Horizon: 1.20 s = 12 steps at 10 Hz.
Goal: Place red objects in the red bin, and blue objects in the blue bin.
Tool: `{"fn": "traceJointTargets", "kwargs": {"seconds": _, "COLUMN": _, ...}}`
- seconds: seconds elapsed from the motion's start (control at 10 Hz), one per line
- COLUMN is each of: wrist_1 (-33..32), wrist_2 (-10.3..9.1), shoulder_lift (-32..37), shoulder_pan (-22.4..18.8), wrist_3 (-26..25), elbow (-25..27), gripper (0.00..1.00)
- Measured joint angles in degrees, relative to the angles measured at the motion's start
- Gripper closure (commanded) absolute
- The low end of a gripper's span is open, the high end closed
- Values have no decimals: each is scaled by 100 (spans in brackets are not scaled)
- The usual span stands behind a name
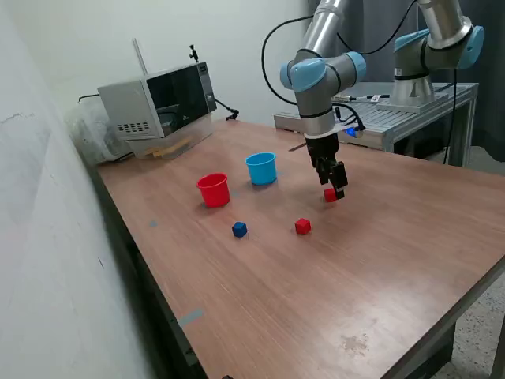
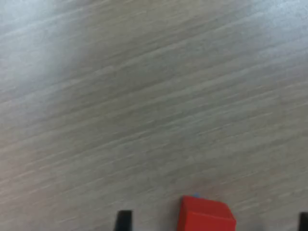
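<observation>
- Exterior view: the end effector sits low over the counter, right of frame centre, pointing down.
- A red cube is at its tips, at or just above the counter surface; contact with the wood cannot be judged.
- Wrist view: the same red cube lies between two dark fingertips, one at each side of the cube along the bottom edge. A visible gap separates cube and fingertip, so the end effector stands apart, not clamped on the cube.
- Second red cube rests on the counter near frame centre, lower left of the end effector, apart from it.
- One blue cube rests left of that second red cube, well clear of it. Only one blue cube visible.
- Red cup stands upright, left of centre, above the blue cube in frame.
- Light blue cup stands upright just right of the red cup, near but not touching.
- Cup contents not discernible.
</observation>
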<state>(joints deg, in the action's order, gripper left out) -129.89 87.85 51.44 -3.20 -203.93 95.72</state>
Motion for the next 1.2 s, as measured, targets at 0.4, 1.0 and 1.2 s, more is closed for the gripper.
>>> {"fn": "traceJointTargets", "kwargs": {"seconds": 0.4, "wrist_1": 70, "wrist_2": 31, "shoulder_lift": -1, "shoulder_pan": 9, "wrist_3": 2, "elbow": -28, "gripper": 100}}
{"fn": "traceJointTargets", "kwargs": {"seconds": 1.0, "wrist_1": 295, "wrist_2": 30, "shoulder_lift": 527, "shoulder_pan": 77, "wrist_3": 71, "elbow": -358, "gripper": 100}}
{"fn": "traceJointTargets", "kwargs": {"seconds": 1.2, "wrist_1": 320, "wrist_2": 110, "shoulder_lift": 802, "shoulder_pan": 201, "wrist_3": 204, "elbow": -645, "gripper": 100}}
